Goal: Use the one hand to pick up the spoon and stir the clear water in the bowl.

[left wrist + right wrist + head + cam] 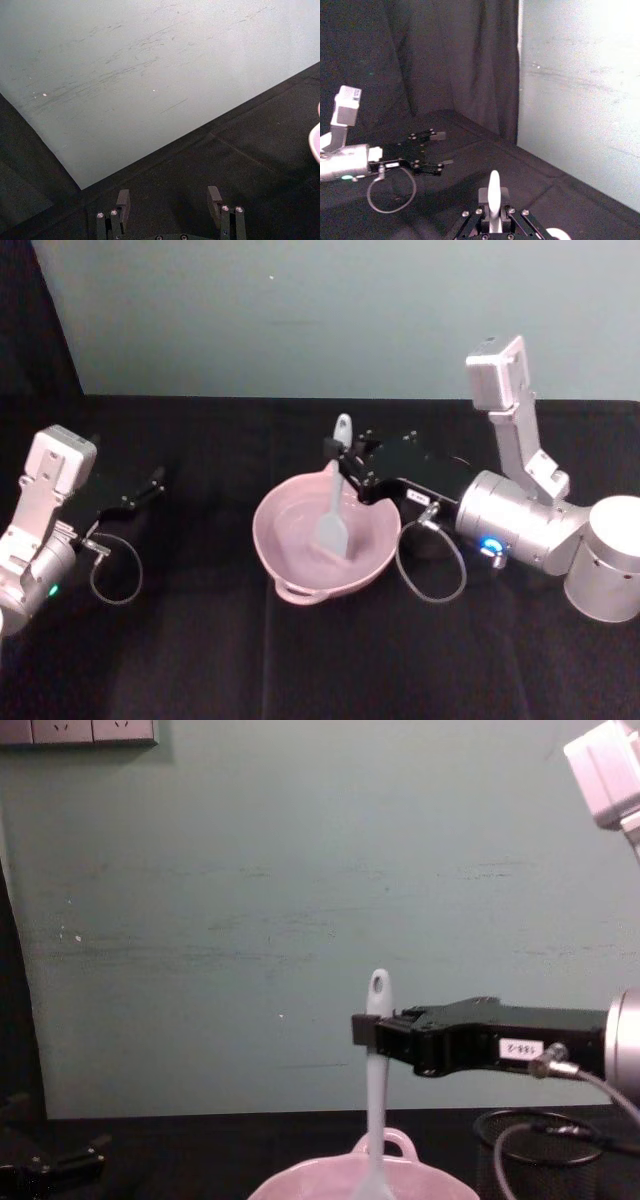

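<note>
The bowl [264, 528] sits on the black table [200, 640]. The right gripper [341, 454] reaches in from the bowl's right side and is above its far rim. Its fingers are clamped on the upper handle of the spoon [332, 508], just below the hole at the end. The spoon stands nearly upright, with its paddle head down inside the bowl. A black mesh cup [530, 1152] stands just right of the bowl. The left gripper [150, 485] is well left of the bowl, fingers spread and holding nothing.
</note>
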Action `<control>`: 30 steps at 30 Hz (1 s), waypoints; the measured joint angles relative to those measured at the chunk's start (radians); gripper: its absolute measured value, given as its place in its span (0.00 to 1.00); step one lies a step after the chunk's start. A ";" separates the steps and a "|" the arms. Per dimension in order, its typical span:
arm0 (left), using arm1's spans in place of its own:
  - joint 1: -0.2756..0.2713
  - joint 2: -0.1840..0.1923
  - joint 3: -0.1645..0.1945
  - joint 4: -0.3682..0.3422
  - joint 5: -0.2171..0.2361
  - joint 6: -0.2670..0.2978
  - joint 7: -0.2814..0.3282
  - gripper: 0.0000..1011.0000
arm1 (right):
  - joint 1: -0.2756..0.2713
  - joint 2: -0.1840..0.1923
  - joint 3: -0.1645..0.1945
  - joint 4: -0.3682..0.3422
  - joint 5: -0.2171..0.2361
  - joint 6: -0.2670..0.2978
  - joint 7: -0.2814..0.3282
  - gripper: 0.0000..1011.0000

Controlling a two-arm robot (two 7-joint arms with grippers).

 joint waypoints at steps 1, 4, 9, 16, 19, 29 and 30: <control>0.000 0.000 0.000 0.000 0.000 0.000 0.000 1.00 | -0.002 -0.004 -0.001 0.002 0.001 0.001 0.004 0.12; 0.000 0.000 0.000 0.000 0.000 0.000 0.000 1.00 | -0.006 -0.022 -0.005 0.009 0.002 0.008 0.014 0.12; 0.000 0.000 0.000 0.000 0.000 0.000 0.000 1.00 | -0.006 -0.065 -0.011 0.034 -0.009 -0.001 0.020 0.12; 0.000 0.000 0.000 0.000 0.000 0.000 0.000 1.00 | 0.021 -0.141 -0.014 0.110 -0.038 -0.024 0.002 0.12; 0.000 0.000 0.000 0.000 0.000 0.000 0.000 1.00 | 0.033 -0.171 -0.010 0.149 -0.058 -0.048 -0.014 0.12; 0.000 0.000 0.000 0.000 0.000 0.000 0.000 1.00 | 0.054 -0.216 0.020 0.232 -0.151 -0.138 -0.091 0.12; 0.000 0.000 0.000 0.000 0.000 0.000 0.000 1.00 | 0.054 -0.215 0.022 0.233 -0.158 -0.141 -0.096 0.12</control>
